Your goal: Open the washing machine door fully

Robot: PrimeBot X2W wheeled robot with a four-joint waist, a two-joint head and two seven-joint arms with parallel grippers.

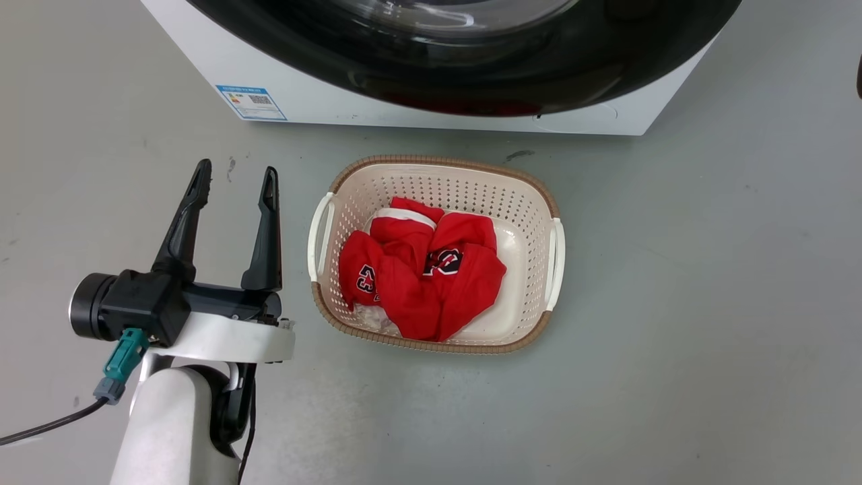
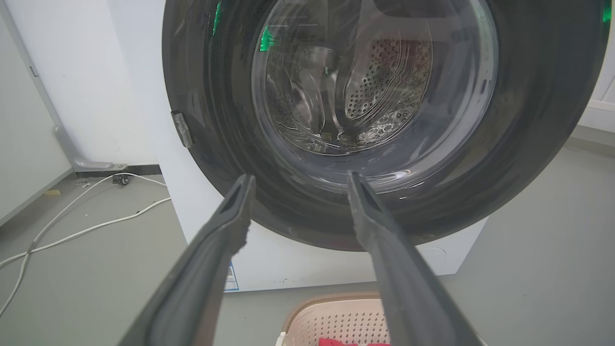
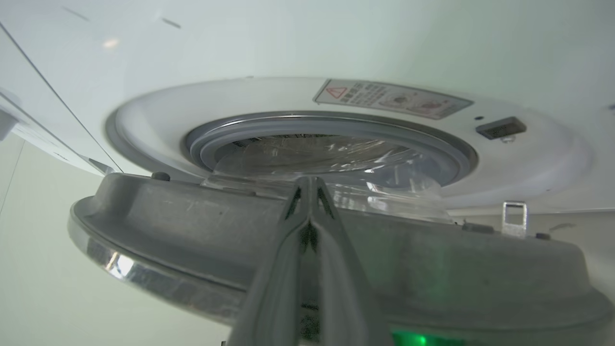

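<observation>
Left gripper [image 1: 236, 174]: lower left of the head view, fingers spread wide, holding nothing, pointing up the frame toward the washing machine [image 1: 316, 94]. It hangs over bare floor [image 1: 707, 303], well apart from the washing machine door [image 1: 539, 74], whose glossy black lower arc runs along the top edge.

Left wrist view: the left gripper [image 2: 300, 179] looks straight at the door [image 2: 538, 120]. The door takes most of the upper frame. The fingertips frame the bottom of its glass bowl [image 2: 365, 86] but are not touching it. Grey latch piece [image 2: 181, 129] on the door's left edge.

Right gripper [image 3: 311, 185]: fingers narrow, tips pressed together. They rise from bottom centre across the door's grey inner face [image 3: 192, 221] and end at the base of the glass bowl [image 3: 336, 163]. Cannot tell if they pinch anything or just lie against the rim.

In that view the door is ajar. It fills the lower half of the frame, with a gap between it and the white machine front [image 3: 288, 48]. The grey-rimmed drum opening [image 3: 240, 139] shows above and behind it, and the bowl partly overlaps that opening. Metal hook [image 3: 514, 218] on the door's right side, dark latch slot [image 3: 499, 127] on the machine front above it.

Cream basket [image 1: 438, 162] with red clothes [image 1: 431, 276] sits on the floor at frame centre, just right of the left gripper and below the door. White cable [image 2: 96, 226] on the floor at left in the left wrist view.
</observation>
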